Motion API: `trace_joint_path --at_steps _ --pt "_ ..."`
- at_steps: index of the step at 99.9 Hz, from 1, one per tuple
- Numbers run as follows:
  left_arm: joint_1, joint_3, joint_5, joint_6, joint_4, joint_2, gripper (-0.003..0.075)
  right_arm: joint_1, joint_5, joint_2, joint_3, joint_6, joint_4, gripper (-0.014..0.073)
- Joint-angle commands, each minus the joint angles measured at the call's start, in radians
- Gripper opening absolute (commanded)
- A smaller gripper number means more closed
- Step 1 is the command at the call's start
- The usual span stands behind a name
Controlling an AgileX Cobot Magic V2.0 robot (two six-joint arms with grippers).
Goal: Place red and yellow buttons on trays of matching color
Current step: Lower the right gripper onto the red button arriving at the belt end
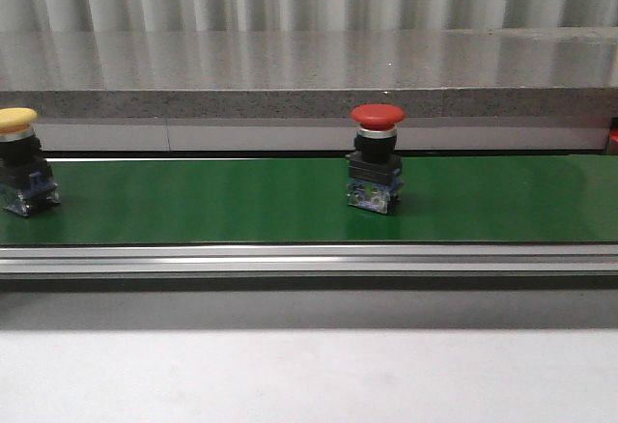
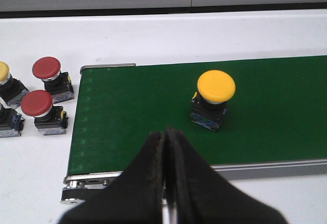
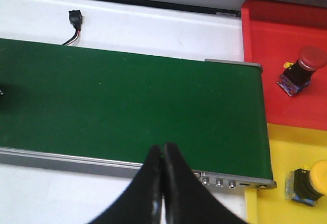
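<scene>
Front view gives us a red button upright mid-belt and a yellow button at the left edge of the green conveyor belt, with neither gripper in sight. In the left wrist view we see the left gripper pressed closed on nothing just short of that yellow button, and spare buttons on the white table off the belt's end. Only the right wrist view shows us the red tray and yellow tray, each holding a matching button, beside the belt end, with the right gripper closed and empty.

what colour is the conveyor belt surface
Dark green belt; it shows best in the front view.
</scene>
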Motion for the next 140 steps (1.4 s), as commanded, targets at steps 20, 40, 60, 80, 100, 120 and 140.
trace_joint_path --at_steps 20,40,60,80,100,120,140 --pt "-0.007 -0.026 -0.076 -0.002 -0.010 -0.004 -0.0020 -0.002 -0.057 -0.005 -0.024 -0.010 0.004 0.0097" --pt "-0.007 -0.026 -0.076 -0.002 -0.010 -0.004 -0.0020 -0.002 -0.021 -0.005 -0.024 -0.010 0.009 0.0568" --pt "-0.007 -0.026 -0.076 -0.002 -0.010 -0.004 -0.0020 -0.002 -0.033 -0.004 -0.024 -0.010 0.062 0.0657" --pt "-0.007 -0.026 -0.076 -0.002 -0.010 -0.004 -0.0020 0.006 0.003 0.063 -0.088 -0.012 0.069 0.0654" --pt "-0.007 -0.026 -0.076 -0.002 -0.010 -0.004 -0.0020 0.096 0.092 0.249 -0.186 -0.065 0.070 0.0654" --pt "-0.007 -0.026 -0.076 -0.002 -0.010 -0.004 -0.0020 0.175 0.091 0.434 -0.276 -0.067 0.070 0.0654" --pt "-0.007 -0.026 -0.076 -0.002 -0.010 -0.004 -0.0020 0.238 0.094 0.590 -0.360 -0.067 0.070 0.0654"
